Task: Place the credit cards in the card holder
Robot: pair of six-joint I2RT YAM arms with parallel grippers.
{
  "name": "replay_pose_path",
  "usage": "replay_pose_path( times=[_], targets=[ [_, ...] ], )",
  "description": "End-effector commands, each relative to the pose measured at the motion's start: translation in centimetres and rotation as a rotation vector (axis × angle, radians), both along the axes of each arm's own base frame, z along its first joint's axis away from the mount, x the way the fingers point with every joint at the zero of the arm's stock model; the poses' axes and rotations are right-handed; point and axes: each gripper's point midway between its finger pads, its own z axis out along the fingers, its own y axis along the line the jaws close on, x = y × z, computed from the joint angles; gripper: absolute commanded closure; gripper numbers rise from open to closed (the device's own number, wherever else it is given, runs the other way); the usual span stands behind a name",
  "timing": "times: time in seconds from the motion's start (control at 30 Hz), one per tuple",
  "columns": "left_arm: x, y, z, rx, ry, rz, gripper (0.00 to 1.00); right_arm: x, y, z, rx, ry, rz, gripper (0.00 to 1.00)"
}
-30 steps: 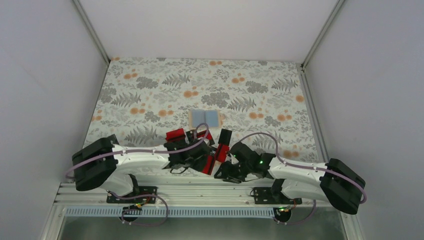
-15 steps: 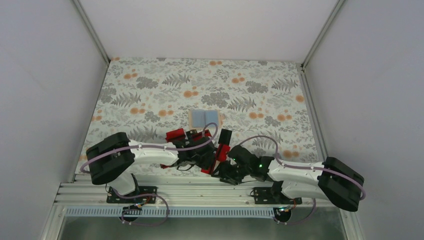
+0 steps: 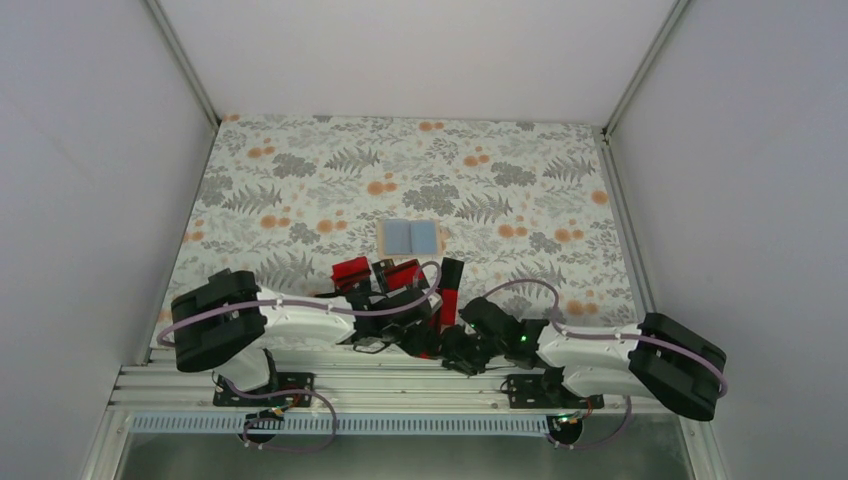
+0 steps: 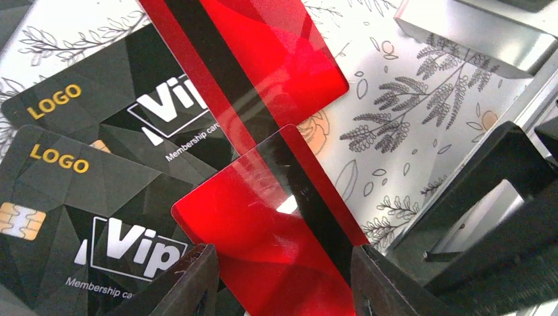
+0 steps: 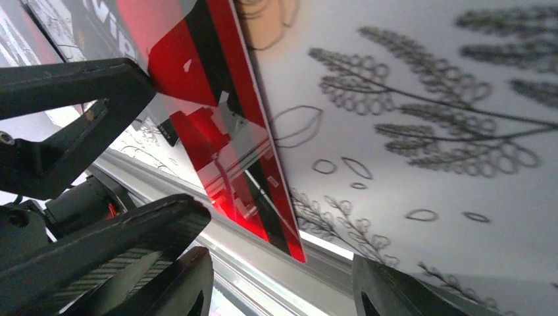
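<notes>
The card holder [image 3: 410, 237] lies open mid-table, pale blue inside, with tan edges. Red and black credit cards [image 3: 350, 268] lie spread just in front of it. My left gripper [image 3: 424, 326] is closed across the edges of one red credit card with a black stripe [image 4: 283, 224] and holds it tilted over the near table edge; it also shows in the right wrist view [image 5: 224, 131]. My right gripper [image 5: 283, 289] is open and empty, with that card's lower corner just ahead of its jaws. Black "Vip" cards [image 4: 99, 105] and another red card [image 4: 263, 59] lie under the left gripper.
The aluminium rail [image 5: 263, 276] of the near table edge runs right below both grippers. The two grippers [image 3: 450, 345] are close together at the front centre. The flowered tablecloth [image 3: 300, 170] covers the table, and grey walls stand at both sides.
My left gripper has carried the red card to the right and nearer the front edge. My right gripper has only turned slightly. The other cards and the holder have not moved.
</notes>
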Motion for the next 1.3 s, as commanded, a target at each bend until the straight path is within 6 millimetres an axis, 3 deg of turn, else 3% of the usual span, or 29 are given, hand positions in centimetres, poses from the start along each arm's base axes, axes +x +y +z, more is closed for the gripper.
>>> replay_pose_path(
  times=[0.0,0.43,0.73,0.83,1.0,1.27],
  targets=[
    [-2.5,0.7,-1.8,0.056,0.072,-0.043,0.49,0.6,-0.3,0.0,0.008,-0.028,-0.054,0.46],
    [-2.5,0.3,-2.0,0.050,0.074,-0.038,0.52,1.2,0.7,0.0,0.045,-0.056,-0.052,0.64],
    [-2.7,0.5,-2.0,0.033,0.085,-0.029,0.53,1.6,0.9,0.4,0.040,-0.072,-0.053,0.94],
    [-2.3,0.7,-1.4,0.035,0.069,-0.005,0.53,1.7,0.7,0.8,0.027,-0.083,-0.052,0.96],
    [-0.2,1.3,2.7,0.020,-0.020,0.073,0.50,2.0,0.7,2.7,0.019,-0.130,-0.027,0.96],
    [4.2,2.7,10.5,-0.109,-0.135,0.141,0.44,5.1,1.7,7.8,0.075,-0.336,0.074,0.96]
  ],
)
